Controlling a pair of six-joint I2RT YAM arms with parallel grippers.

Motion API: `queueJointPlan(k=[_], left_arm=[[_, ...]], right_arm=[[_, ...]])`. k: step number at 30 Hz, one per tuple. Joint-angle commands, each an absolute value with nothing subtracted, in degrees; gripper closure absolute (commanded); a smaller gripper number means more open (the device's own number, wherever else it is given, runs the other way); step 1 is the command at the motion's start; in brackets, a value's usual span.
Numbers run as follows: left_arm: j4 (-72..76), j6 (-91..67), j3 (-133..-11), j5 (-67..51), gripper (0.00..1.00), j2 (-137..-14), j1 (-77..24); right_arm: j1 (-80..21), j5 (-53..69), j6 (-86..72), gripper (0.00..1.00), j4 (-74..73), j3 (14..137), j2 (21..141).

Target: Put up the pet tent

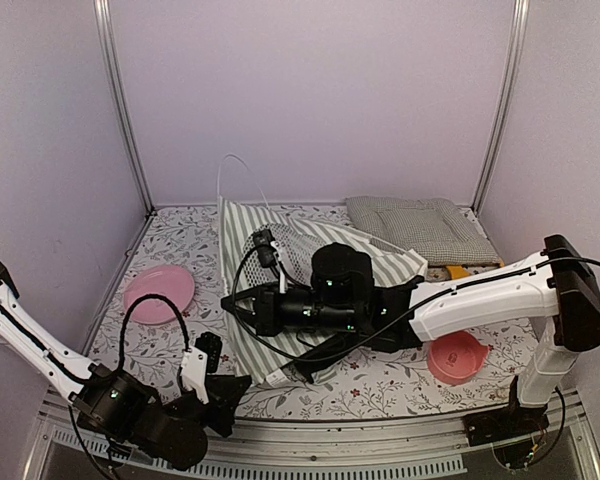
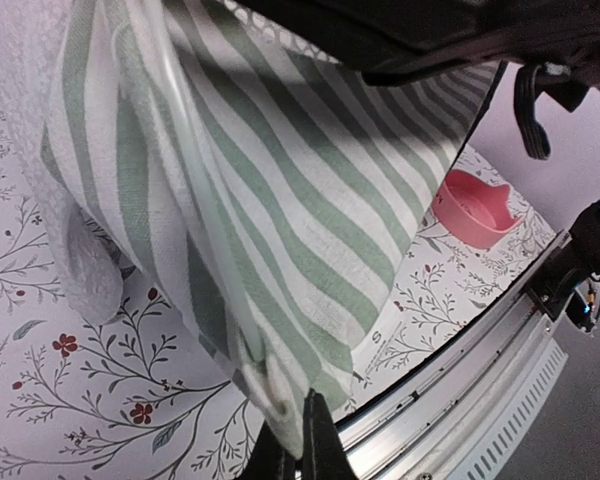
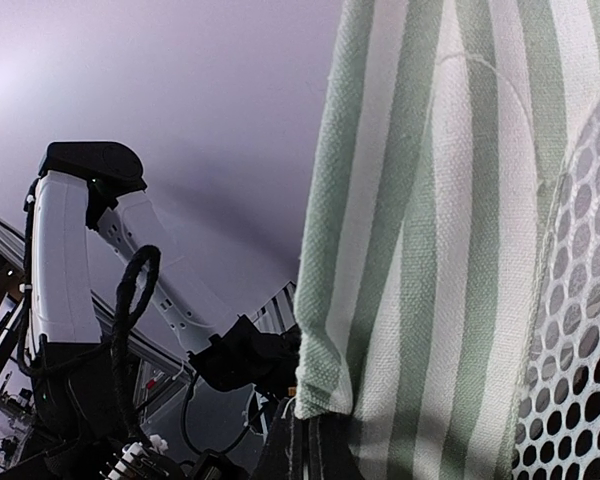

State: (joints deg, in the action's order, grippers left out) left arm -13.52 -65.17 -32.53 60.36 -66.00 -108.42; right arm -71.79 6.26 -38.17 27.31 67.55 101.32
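Observation:
The pet tent [image 1: 242,262], grey-green and white striped with a white lace curtain [image 1: 302,243], lies collapsed mid-table; a thin white pole [image 1: 223,175] arcs up behind it. My left gripper [image 1: 246,383] is at the near edge, shut on the tent's near corner; in the left wrist view the gripper [image 2: 300,452] pinches the striped hem [image 2: 280,260]. My right gripper [image 1: 232,302] reaches across over the tent to its left side. In the right wrist view it [image 3: 320,452] is shut on the lower edge of striped fabric [image 3: 430,200], with lace [image 3: 580,380] beside it.
A green-checked cushion [image 1: 420,226] lies at the back right. A pink plate [image 1: 160,293] sits left of the tent. A pink bowl [image 1: 457,357] sits at the near right, also in the left wrist view [image 2: 475,208]. The table's metal front rail [image 2: 460,370] is close.

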Motion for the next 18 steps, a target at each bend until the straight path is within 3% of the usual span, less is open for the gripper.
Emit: queueJointPlan(k=[1, 18], left_arm=[[-17.86, -67.55, -33.24, 57.46, 1.0, -65.65, -110.13], [-15.24, -62.78, -33.33, 57.86, 1.0, -63.37, -109.02]], right_arm=[[-70.85, 2.52, -37.44, 1.0, 30.67, 66.82, 99.66], [-72.12, 3.33, -38.67, 1.0, 31.76, 65.69, 101.14]])
